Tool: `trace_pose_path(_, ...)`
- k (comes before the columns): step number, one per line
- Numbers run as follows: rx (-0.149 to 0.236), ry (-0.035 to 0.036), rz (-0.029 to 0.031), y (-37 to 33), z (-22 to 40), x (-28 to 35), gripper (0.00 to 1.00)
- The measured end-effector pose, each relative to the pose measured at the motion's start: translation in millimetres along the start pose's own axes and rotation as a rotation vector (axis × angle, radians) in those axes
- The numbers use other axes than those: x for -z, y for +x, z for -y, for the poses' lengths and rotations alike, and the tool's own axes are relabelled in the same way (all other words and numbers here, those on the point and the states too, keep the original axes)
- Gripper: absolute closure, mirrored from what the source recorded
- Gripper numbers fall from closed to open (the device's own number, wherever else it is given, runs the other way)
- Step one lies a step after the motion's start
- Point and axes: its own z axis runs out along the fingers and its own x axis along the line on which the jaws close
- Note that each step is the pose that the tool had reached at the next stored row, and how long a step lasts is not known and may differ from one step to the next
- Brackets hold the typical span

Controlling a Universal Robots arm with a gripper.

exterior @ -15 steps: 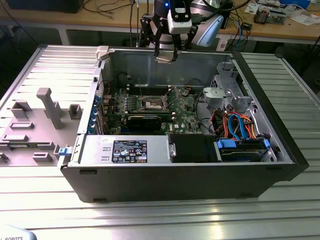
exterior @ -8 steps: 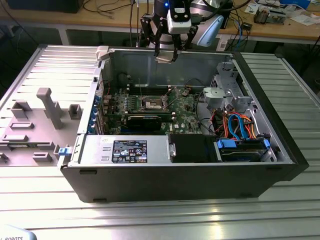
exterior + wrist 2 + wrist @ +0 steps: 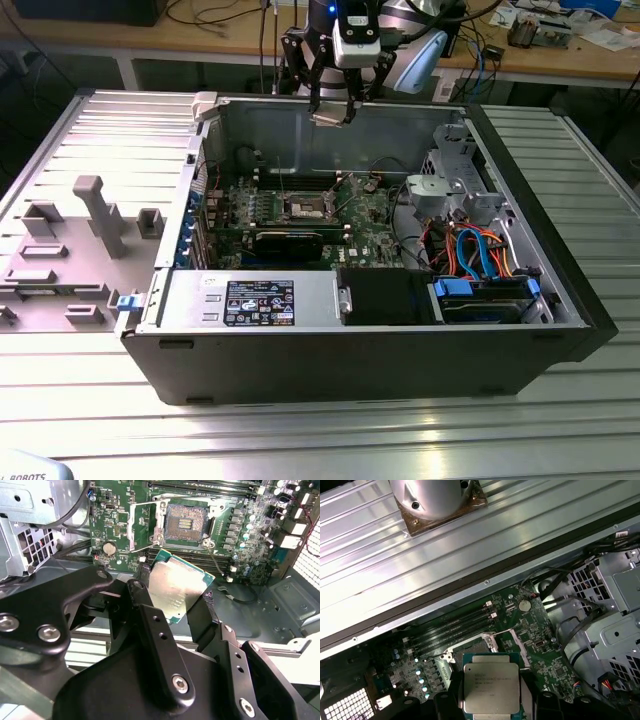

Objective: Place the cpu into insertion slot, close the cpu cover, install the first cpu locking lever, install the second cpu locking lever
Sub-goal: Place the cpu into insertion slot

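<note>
Setting: ribbed metal tabletop (image 3: 90, 120) carrying an open computer case (image 3: 560, 330), with a cluttered workbench across the top of the exterior view.
Hand: we see the hand (image 3: 333, 108) hanging above the case's far wall, upper middle of the exterior view, pinching the cpu (image 3: 177, 587) by two opposite edges between its black fingers (image 3: 140, 597).
Where the cpu is: in the air, well clear of the green motherboard (image 3: 370, 215) and tilted, with the board below it in both wrist views.
Insertion slot: we find the insertion slot (image 3: 186, 522) bare, its dark pin field exposed; it sits near the middle of the exterior view.
Cpu cover: the cpu cover (image 3: 141, 527) stands swung open beside the slot, so the way in is clear.
Done so far: we judge only the pick-up complete; the chip is in the grip and nothing is seated.
Left to do: all four named steps, namely seating the chip, closing the cover and fitting both levers.
Look of the cpu: flat square, dull silver-grey metal lid with faint print, thin green border round the lid, clean and unbent as far as we can tell.
</note>
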Motion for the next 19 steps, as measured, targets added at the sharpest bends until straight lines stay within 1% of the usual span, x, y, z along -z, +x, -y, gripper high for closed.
trace_pose_path(8, -0.009, -0.0002, 0.0008, 0.0, 0.0, 0.0, 0.46)
trace_pose_path(19, -0.010, -0.0001, 0.0010, 0.0, 0.0, 0.0, 0.46)
